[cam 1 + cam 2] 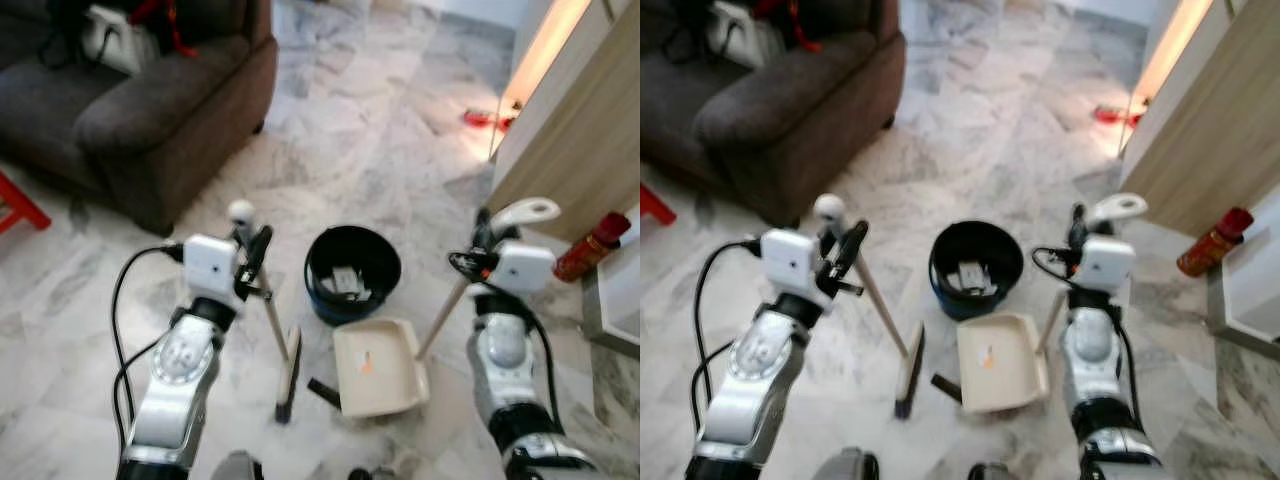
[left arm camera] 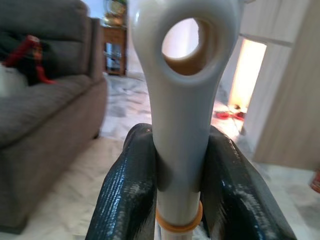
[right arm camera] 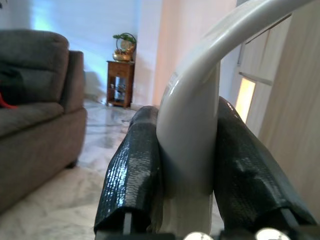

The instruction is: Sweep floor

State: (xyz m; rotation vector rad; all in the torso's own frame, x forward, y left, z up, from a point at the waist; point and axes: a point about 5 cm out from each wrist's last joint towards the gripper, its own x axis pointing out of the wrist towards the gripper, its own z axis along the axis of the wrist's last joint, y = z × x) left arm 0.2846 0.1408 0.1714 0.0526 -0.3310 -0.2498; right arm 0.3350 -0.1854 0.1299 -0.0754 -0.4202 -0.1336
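Here, bin: a black round bin [image 1: 353, 272] stands on the floor ahead of and between the two claws, with pale scraps lying in its bottom.
Dustpan: a cream dustpan [image 1: 378, 366] lies flat just below the bin, nearer the right claw, with a small orange speck on its tray.
Right claw: the right claw [image 1: 484, 238] is clamped on the dustpan handle [image 3: 192, 125], both black fingers [image 3: 134, 170] pressed to its white curved grip.
Left claw: the left claw [image 1: 254, 252] is closed around the broom handle [image 2: 184, 100], just under its looped white end.
Broom: the broom head [image 1: 289, 375] rests on the floor below the left claw, just beside the dustpan.
Floor: grey-veined white marble floor [image 1: 370, 120].
Room: a dark grey sofa [image 1: 140, 110] stands beyond the left claw; a wooden cabinet [image 1: 580, 130] and a red can [image 1: 592, 245] stand beside the right claw.
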